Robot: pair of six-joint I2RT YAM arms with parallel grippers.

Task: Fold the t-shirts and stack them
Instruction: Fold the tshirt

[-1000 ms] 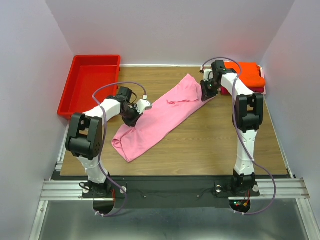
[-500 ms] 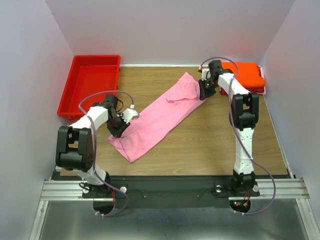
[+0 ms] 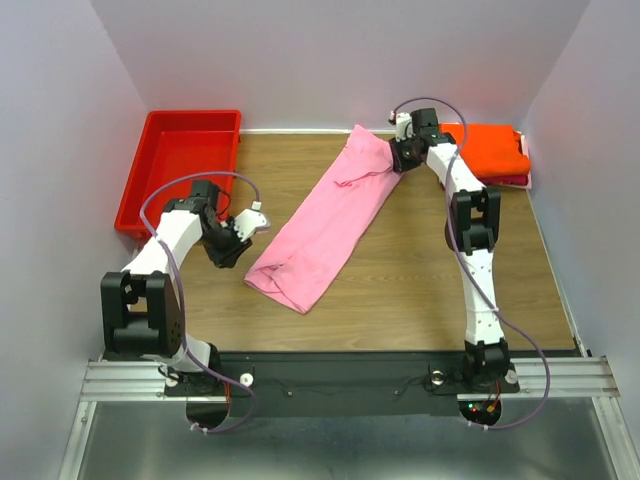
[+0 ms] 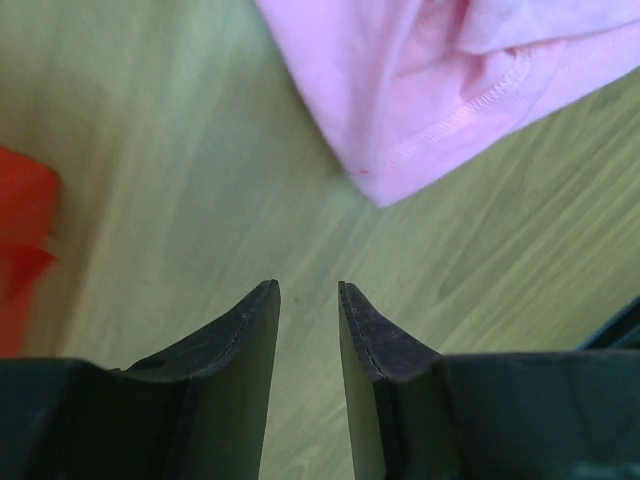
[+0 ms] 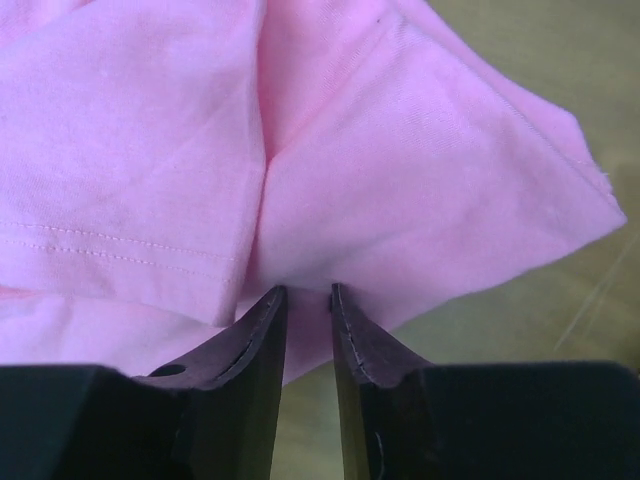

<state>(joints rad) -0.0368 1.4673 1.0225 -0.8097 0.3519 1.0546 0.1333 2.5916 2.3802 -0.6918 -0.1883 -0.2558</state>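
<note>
Red plastic tray (image 3: 176, 170), rectangular, open top, sits at far-left corner of the wooden table (image 3: 400, 280), long side running along the left edge. Tray interior looks bare, walls slightly flared. Tabletop is light-brown wood grain, seen close in the left wrist view as well, with a red blur of the tray at that view's left edge. White enclosure walls (image 3: 340, 60) stand on the left, back and right sides of the table. Aluminium rail frame (image 3: 340, 378) runs across the near edge, with a dark strip just behind it.
</note>
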